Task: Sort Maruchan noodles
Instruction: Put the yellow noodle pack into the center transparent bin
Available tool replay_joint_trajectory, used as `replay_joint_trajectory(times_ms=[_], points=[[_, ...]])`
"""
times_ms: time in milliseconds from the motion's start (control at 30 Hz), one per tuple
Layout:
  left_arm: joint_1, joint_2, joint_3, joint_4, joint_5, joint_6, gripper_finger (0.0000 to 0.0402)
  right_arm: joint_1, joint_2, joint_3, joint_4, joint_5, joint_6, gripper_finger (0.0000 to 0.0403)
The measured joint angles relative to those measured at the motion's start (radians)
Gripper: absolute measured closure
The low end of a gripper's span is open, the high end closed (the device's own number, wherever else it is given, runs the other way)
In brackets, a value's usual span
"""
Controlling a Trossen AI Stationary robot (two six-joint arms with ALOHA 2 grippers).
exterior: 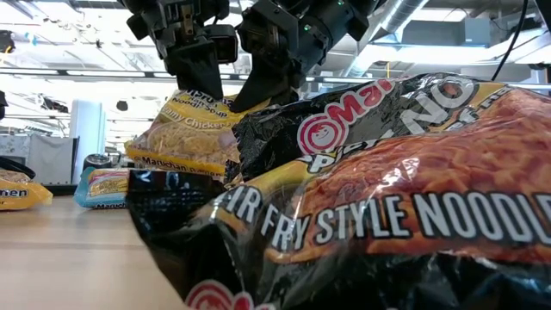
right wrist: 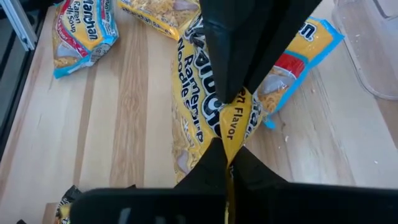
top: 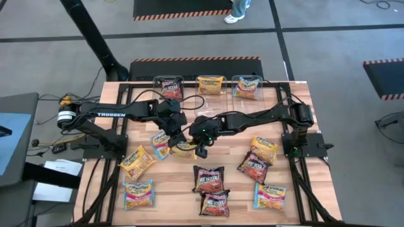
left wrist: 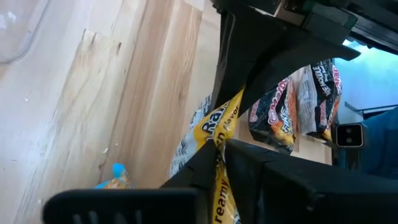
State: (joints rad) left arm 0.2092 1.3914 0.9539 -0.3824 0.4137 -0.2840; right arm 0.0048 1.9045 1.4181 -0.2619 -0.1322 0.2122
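A yellow Maruchan packet [top: 184,149] hangs between my two grippers over the middle of the table, lifted clear in the low view [exterior: 182,129]. My left gripper [top: 177,137] is shut on it from the left. My right gripper [top: 199,146] is shut on it from the right. Each wrist view shows the other arm's fingers meeting the same packet. More packets lie flat around them: yellow [top: 138,161], blue [top: 137,194], blue with pink [top: 160,144], red-black [top: 208,178]. My left gripper [left wrist: 219,152] pinches a crumpled edge of the yellow packet [left wrist: 217,130] between its two fingers, coming slanting down from the table's left. The packet is off the table. My right gripper [right wrist: 227,163] pinches the packet's facing edge, by the word Flavor [right wrist: 231,127], between both fingers, slanting down from the right. The left arm's fingers [right wrist: 239,56] grip just beyond it, and the packet bunches between the two holds.
Three clear tubs stand along the far edge, holding a red-black packet [top: 169,86], a yellow one [top: 211,84] and a blue one [top: 247,87]. More packets lie on the right half [top: 264,149], [top: 254,167], [top: 270,195] and near the front [top: 214,203]. A big red-black packet [exterior: 387,198] fills the low view.
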Motion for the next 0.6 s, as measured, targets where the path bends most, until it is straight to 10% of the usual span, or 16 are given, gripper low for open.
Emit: replay_joint_trajectory(times_ms=[600], points=[[0.07,-0.01,0.0,0.086,0.097,-0.122,0.027,-0.029,-0.023,0.0,-0.084,-0.005,-0.005,0.0398]])
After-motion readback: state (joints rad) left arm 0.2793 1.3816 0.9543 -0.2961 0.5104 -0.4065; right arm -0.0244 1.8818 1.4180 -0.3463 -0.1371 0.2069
